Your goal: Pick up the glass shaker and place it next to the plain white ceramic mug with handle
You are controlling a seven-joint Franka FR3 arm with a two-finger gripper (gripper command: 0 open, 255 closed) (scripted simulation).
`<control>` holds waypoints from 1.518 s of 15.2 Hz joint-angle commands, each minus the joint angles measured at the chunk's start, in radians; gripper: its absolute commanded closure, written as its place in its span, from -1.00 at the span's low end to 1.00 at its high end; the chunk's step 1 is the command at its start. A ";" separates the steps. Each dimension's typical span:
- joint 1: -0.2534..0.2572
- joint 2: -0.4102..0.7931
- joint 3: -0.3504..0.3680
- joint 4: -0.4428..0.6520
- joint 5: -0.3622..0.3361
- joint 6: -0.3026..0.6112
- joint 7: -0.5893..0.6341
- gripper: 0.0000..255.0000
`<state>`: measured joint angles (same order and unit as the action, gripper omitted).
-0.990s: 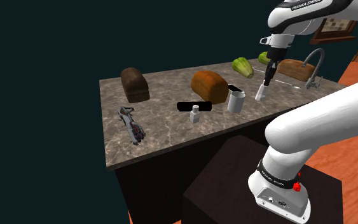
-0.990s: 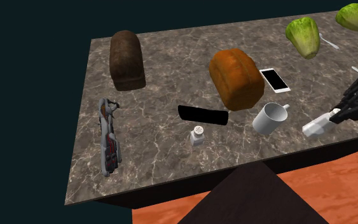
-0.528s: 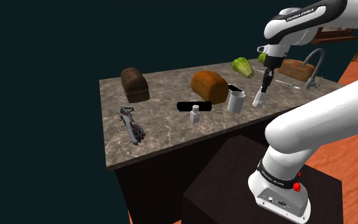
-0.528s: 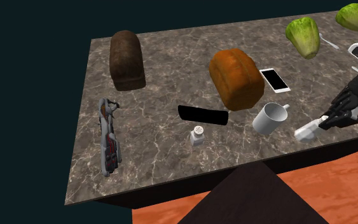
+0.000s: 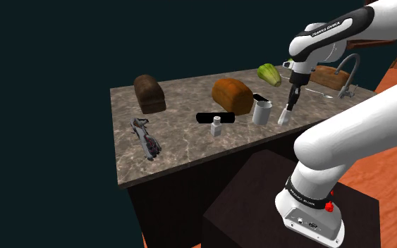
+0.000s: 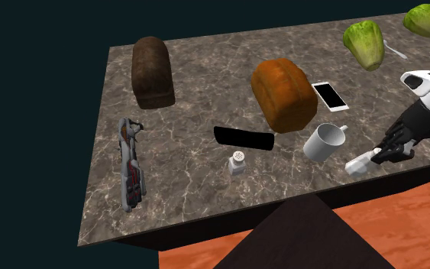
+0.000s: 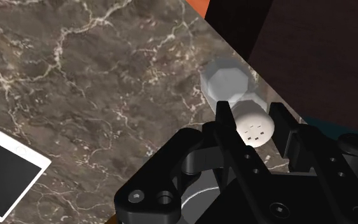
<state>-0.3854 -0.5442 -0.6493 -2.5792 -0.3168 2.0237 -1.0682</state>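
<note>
The black end effector [image 6: 381,155] is closed on a small shaker with a clear faceted body and a white perforated cap [image 6: 360,163]. In the wrist view its two fingers clasp the shaker at the cap, so the body points away from the hand. I think the cap is gripped because it is the narrow part that fits between the fingers.

The shaker is held tilted, low over the dark marbled stone tabletop [image 6: 190,176] near its front edge. It is just beside the plain white mug with handle [image 6: 324,142], on the second exterior view's right, and apart from it. I cannot tell if it touches the tabletop. I judge it is low there because this is the place to put it down.

Counted on the tabletop:
- Two shakers: the held one and a similar white-capped one [image 6: 237,162].
- One mug.
- Three bread loaves: one orange-brown [image 6: 283,93], one dark brown [image 6: 152,72], one lighter brown.
- Two green lettuce heads [image 6: 364,42].
- One white-framed phone [image 6: 330,95].
</note>
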 commanded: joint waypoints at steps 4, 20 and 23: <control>0.004 0.031 -0.023 -0.034 -0.005 0.065 -0.006 1.00; 0.001 -0.013 0.012 0.040 0.008 -0.050 -0.002 -1.00; 0.001 -0.021 0.021 0.061 0.012 -0.079 -0.002 -1.00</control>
<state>-0.3820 -0.5594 -0.6311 -2.5261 -0.3050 1.9579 -1.0684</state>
